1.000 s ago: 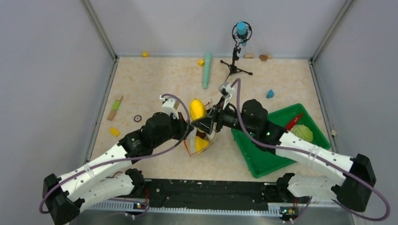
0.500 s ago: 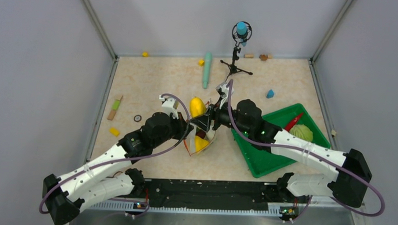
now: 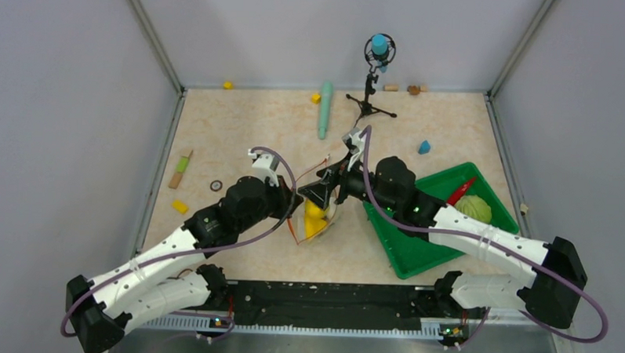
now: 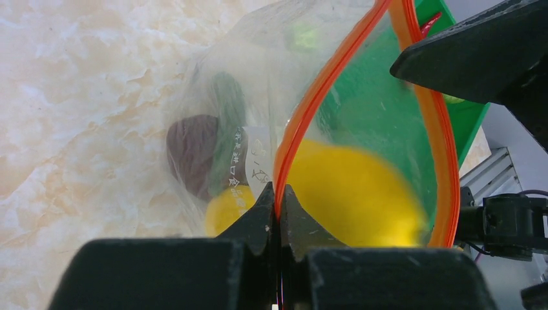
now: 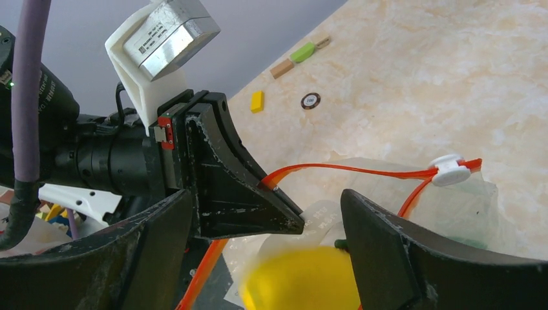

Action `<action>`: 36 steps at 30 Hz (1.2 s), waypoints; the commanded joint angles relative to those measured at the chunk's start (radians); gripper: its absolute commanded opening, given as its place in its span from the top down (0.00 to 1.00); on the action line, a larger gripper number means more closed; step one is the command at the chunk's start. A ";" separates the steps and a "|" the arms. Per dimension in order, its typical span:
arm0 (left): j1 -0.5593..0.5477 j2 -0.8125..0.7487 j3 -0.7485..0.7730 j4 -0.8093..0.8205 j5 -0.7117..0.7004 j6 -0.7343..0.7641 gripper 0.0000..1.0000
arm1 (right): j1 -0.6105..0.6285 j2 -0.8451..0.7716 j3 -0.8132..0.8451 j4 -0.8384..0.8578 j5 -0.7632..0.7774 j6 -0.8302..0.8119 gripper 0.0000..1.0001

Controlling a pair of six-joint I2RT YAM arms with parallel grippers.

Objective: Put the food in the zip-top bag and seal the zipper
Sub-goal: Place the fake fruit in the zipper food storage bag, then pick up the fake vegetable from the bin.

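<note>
**Yellow toy food drops into a clear bag held open beside the green tray**

A clear zip-top bag point(image 3: 317, 220) lies on the tabletop just beside the green tray point(image 3: 417, 251), on the side nearer the left arm. The left gripper point(image 4: 279, 194) is clamped tight on the bag's orange-red zipper point(image 4: 310, 110), lifting one lip so the mouth gapes. The right gripper point(image 3: 322, 191) hangs over that mouth with its jaws spread wide and nothing between them. Below it a yellow piece point(image 4: 352, 194), blurred, sits inside the mouth. A dark red round piece point(image 4: 192, 152) and a second yellow piece point(image 4: 229, 203) already rest in the bag. A green leafy ball point(image 3: 474, 207) and a red chili point(image 3: 461, 189) remain in the tray.

The bag looks thin, floppy and likely slippery; it would probably sag shut if let go. The firmer zipper strip seems the best place to hold it, and the small white slider point(image 5: 451, 171) the part to pull for sealing. The toy food looks light and hard, easy to pinch across its middle.

A second earlier, the right gripper held the yellow piece above the bag; now the jaws have opened and the piece is lower, inside the bag.
</note>
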 commanded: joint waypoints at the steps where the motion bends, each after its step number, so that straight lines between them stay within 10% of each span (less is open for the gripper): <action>1: -0.003 -0.021 -0.001 0.029 -0.016 0.004 1.00 | 0.008 -0.019 0.007 0.044 -0.021 -0.008 0.13; 22: -0.003 -0.021 -0.007 0.033 -0.030 0.006 1.00 | 0.007 -0.116 0.053 -0.148 0.150 -0.026 0.01; 36: -0.003 -0.023 -0.005 0.033 -0.018 0.006 1.00 | -0.288 -0.233 0.046 -0.631 0.715 0.182 0.01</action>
